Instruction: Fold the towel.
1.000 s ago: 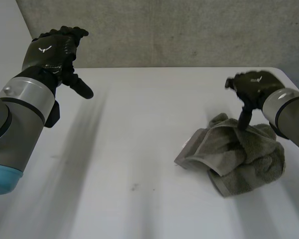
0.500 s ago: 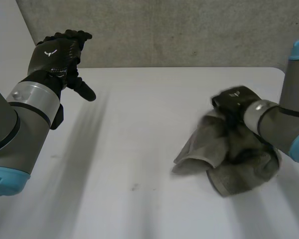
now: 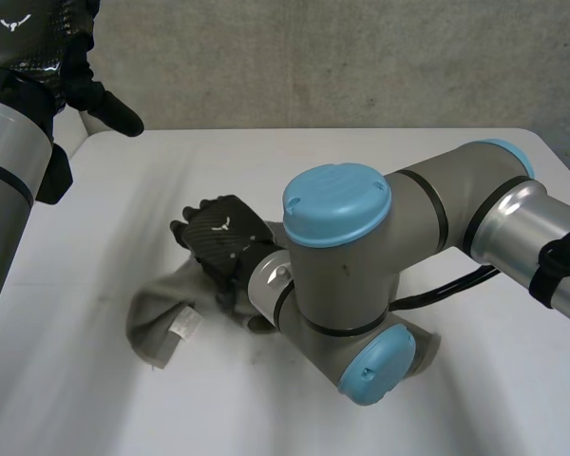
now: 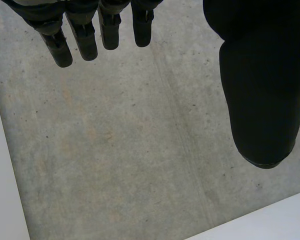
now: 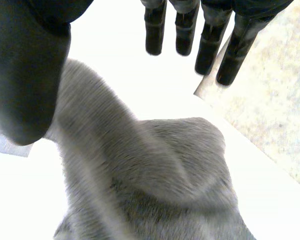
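Just below the head camera, the right arm (image 3: 342, 275) stretches across the white table (image 3: 266, 161), its blue-capped elbow foremost. Beyond it the grey towel (image 3: 157, 304) lies bunched left of the table's middle, a white label (image 3: 183, 323) on its near edge. The right hand (image 3: 226, 245) rests on top of it with fingers (image 5: 208, 50) straight and released, the cloth heaped under the palm beside the thumb (image 5: 25, 75). Farthest off, the left hand (image 3: 24, 38) hangs above the far left corner, fingers straight and holding nothing, before the concrete wall (image 3: 361, 57).
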### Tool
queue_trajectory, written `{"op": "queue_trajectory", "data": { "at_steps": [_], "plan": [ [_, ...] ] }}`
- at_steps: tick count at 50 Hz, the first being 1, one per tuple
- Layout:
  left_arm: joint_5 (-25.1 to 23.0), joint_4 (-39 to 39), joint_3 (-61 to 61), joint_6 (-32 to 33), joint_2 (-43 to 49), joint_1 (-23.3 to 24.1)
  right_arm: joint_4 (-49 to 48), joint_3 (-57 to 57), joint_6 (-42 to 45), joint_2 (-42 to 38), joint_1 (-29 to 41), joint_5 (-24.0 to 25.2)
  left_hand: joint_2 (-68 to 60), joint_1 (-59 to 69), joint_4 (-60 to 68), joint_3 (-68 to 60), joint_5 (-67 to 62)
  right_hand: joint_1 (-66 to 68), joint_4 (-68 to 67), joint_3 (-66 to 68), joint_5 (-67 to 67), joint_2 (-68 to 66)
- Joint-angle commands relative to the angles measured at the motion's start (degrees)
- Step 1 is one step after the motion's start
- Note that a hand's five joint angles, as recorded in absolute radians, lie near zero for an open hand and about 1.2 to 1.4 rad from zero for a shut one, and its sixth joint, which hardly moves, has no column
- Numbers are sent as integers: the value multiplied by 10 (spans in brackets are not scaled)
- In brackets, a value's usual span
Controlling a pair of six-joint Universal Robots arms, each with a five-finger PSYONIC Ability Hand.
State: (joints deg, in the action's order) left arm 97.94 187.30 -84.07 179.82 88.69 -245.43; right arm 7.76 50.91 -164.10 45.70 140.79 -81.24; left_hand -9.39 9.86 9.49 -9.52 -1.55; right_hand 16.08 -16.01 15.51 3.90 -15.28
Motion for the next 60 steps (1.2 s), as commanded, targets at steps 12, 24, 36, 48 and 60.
{"op": "queue_trajectory", "data": {
  "at_steps": [12,24,36,48,60],
  "plan": [
    [-1,-23,-62,5,-6,0,63,234,-9,229,-160,-88,-22,17,21,-20,0,-61,60,-55,-39,53],
    [-52,-26,-217,101,-18,-33,22,436,-5,284,-262,-13,-35,30,34,-34,-14,-52,51,-46,-30,44],
    [-190,2,-326,189,10,-166,-27,515,-10,281,-299,7,-35,30,34,-34,-14,-25,24,-19,-3,17],
    [-217,58,-327,188,115,-176,-83,527,-93,261,-306,12,-40,36,39,-39,-19,106,-107,112,128,-114],
    [-217,106,-326,188,156,-187,-100,528,-107,241,-307,21,-133,128,132,-131,-111,179,-180,185,201,-187]
  ]
}}
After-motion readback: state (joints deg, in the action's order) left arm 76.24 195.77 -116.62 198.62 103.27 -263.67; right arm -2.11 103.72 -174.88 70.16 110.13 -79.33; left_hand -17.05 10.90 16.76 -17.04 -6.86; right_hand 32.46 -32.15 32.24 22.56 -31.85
